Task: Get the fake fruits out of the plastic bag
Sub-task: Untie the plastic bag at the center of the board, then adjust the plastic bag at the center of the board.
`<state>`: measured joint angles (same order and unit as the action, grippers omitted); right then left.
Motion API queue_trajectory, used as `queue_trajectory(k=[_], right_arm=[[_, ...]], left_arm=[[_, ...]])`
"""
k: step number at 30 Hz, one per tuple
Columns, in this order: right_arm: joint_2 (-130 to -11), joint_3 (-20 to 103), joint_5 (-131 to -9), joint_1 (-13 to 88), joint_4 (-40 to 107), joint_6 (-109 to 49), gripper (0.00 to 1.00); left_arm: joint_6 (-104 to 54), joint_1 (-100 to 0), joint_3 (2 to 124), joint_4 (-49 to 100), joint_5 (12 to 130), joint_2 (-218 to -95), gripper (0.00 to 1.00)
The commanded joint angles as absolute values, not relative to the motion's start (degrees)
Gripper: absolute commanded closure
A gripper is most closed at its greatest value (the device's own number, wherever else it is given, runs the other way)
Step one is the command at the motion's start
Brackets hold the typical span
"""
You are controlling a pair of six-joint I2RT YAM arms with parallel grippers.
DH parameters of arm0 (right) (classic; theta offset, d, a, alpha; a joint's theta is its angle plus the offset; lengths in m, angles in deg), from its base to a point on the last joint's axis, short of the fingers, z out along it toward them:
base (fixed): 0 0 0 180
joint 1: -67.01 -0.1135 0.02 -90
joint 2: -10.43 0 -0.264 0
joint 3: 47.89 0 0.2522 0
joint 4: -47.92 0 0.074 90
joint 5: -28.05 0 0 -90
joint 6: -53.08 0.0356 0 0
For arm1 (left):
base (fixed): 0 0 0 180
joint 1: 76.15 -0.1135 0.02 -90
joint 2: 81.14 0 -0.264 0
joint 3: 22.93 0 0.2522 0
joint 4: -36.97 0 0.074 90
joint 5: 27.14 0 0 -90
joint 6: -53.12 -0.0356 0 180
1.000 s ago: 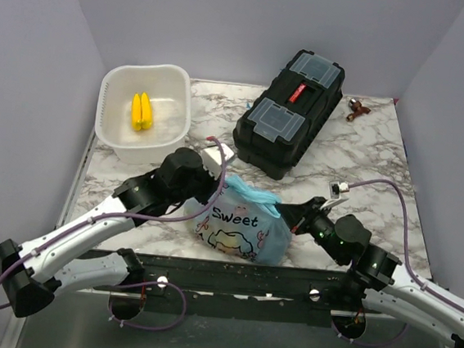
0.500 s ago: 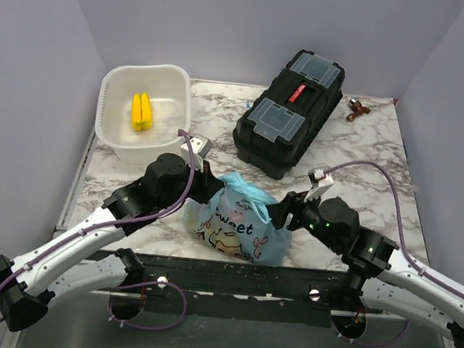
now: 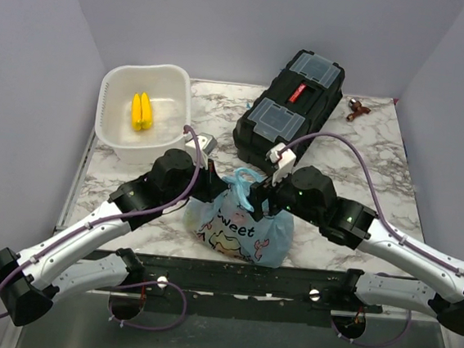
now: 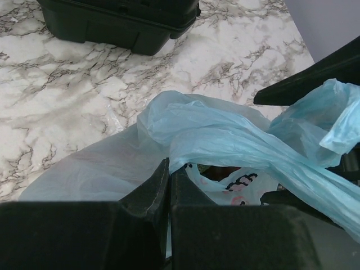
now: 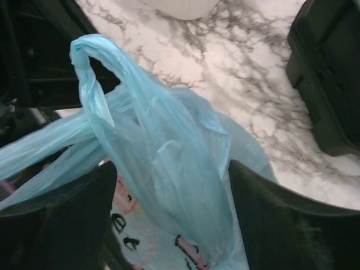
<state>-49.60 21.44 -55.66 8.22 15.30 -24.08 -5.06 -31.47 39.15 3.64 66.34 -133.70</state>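
Up front on the table sits the bag, fruits hidden inside. Left gripper pinches its film, right gripper gapes wide around its bunched top; tugging both ways could tear it or drag everything.

I count: 1 plastic bag, 1 black toolbox, 1 white tub w/ 2 yellow ridged sticks in it, 1 small dark-red bunch, 1 marble table. Grippers: 2, my left gripper & right gripper. Fruits inside bag: hidden, can't count.
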Motion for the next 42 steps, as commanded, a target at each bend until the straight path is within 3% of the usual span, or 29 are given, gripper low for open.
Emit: queue_trajectory(k=[1, 2, 5, 6, 9, 14, 17, 21, 23, 29, 32, 36, 40, 42], right_arm=[[-49.5, 21.1, -46.5, 8.3, 20.0, -21.4, 0.37], [-49.2, 20.1, -43.5, 8.3, 20.7, -18.4, 0.57], [-47.2, 16.3, -36.0, 8.2, 21.8, -9.3, 0.88], [-45.9, 14.9, -33.8, 8.3, 22.0, -5.9, 0.92], [-38.9, 7.3, -30.5, 8.3, 26.4, 3.0, 0.96], [-30.6, -2.4, -34.7, 8.3, 37.8, 8.0, 0.97], [-29.8, -2.9, -37.1, 8.2, 39.6, 7.3, 0.97], [-31.1, -1.9, -40.0, 8.3, 39.2, 6.0, 0.97], [-31.9, -1.6, -41.3, 8.3, 38.7, 5.5, 0.99], [-34.3, -0.2, -41.7, 8.2, 36.7, 4.1, 0.99], [-34.3, 0.1, -41.6, 8.3, 36.4, 3.4, 0.99], [-33.5, -0.2, -40.5, 8.3, 35.4, 4.3, 0.99], [-32.5, -0.7, -39.7, 8.3, 34.5, 4.9, 0.99], [-32.0, -0.6, -39.2, 8.3, 34.2, 5.5, 0.99]], left_arm=[[-3.2, -31.7, 39.1, 2.9, 66.9, -131.4, 1.00], [-2.9, -31.7, 38.8, 2.8, 66.2, -130.6, 1.00], [-2.0, -31.8, 36.9, 4.4, 64.8, -127.9, 1.00], [-1.6, -31.8, 36.2, 5.0, 63.9, -127.0, 1.00], [-0.5, -31.9, 34.2, 6.7, 63.3, -124.8, 1.00], [-3.2, -31.9, 32.4, 8.7, 64.7, -122.5, 1.00], [-7.7, -31.9, 33.5, 7.7, 67.8, -122.0, 0.85], [-16.0, -31.9, 37.6, 3.1, 70.5, -122.4, 0.48], [-20.3, -31.8, 40.4, -1.1, 70.8, -123.1, 0.38], [-33.3, -24.9, 48.1, -11.8, 72.8, -126.3, 0.29], [-37.3, -17.3, 49.9, -14.2, 63.8, -129.7, 0.26], [-45.7, -5.6, 50.7, -12.4, 39.8, -136.0, 0.19], [-52.6, -0.2, 52.8, -7.8, 22.2, -144.7, 0.18], [-55.5, 1.0, 53.3, -3.7, 19.0, -147.6, 0.18]])
